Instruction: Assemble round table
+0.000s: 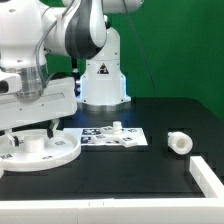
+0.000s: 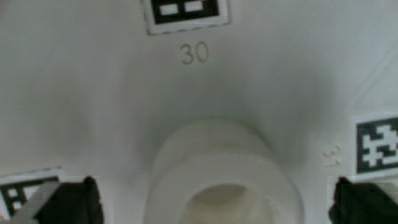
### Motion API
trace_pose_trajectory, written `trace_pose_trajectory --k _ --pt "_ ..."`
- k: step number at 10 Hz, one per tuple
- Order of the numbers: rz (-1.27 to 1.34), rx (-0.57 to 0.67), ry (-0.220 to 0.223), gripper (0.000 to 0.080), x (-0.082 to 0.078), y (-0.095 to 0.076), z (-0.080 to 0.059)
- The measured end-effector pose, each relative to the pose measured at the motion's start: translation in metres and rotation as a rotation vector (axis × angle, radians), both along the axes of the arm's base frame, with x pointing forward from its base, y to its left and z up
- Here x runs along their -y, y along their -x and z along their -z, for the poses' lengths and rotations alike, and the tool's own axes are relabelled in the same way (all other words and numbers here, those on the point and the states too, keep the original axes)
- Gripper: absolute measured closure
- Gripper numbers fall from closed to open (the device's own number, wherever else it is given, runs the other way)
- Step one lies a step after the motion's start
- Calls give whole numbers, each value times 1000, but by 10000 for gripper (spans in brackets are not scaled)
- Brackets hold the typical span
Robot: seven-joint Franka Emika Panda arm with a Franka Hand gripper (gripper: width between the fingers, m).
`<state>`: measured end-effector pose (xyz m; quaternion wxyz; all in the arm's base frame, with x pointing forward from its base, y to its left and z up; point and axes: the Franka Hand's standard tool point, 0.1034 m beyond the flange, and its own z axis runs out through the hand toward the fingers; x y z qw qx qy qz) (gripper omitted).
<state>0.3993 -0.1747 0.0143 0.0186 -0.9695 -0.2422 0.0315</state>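
1. Firstly, at the near edge of the tabletop, a long white frame lay along the whole edge and turned inward on the exterior view's right, its left end close to the disc.
2. Next, close to the tabletop edge on the exterior view's left, the round disc lay flat, with its raised hub in the middle pointing up.
3. The gripper hung just above this disc. In the wrist view its dark fingertips stood wide apart, one on each side of the hub, with a gap on both sides. The hand was therefore released and grasped nothing.
4. Farther in, toward the edge on the exterior view's right, the short post lay on its side, well apart from the disc.
5. Behind it, about the middle of the tabletop, was the marker board. A small white piece stood on it. It was too small to tell its shape, but I judged it may be the foot.
6. At the far edge stood the robot base.
7. What could go wrong, in my judgement:
   - If the fingers closed off-centre on the hub, one finger would touch first and push the disc sideways.
   - If the gripper descended too low, the fingertips could press on the disc surface and jam.
   - The post could roll away when it is touched, because it lay on its round side.
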Motion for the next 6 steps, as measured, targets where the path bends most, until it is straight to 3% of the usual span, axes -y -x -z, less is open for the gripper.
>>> trace_pose_trajectory --k 3,4,6 --pt "5 -20 -10 173 1 2 5" --pt "5 -21 -10 349 1 2 5" --pt "5 -20 -10 396 1 2 5"
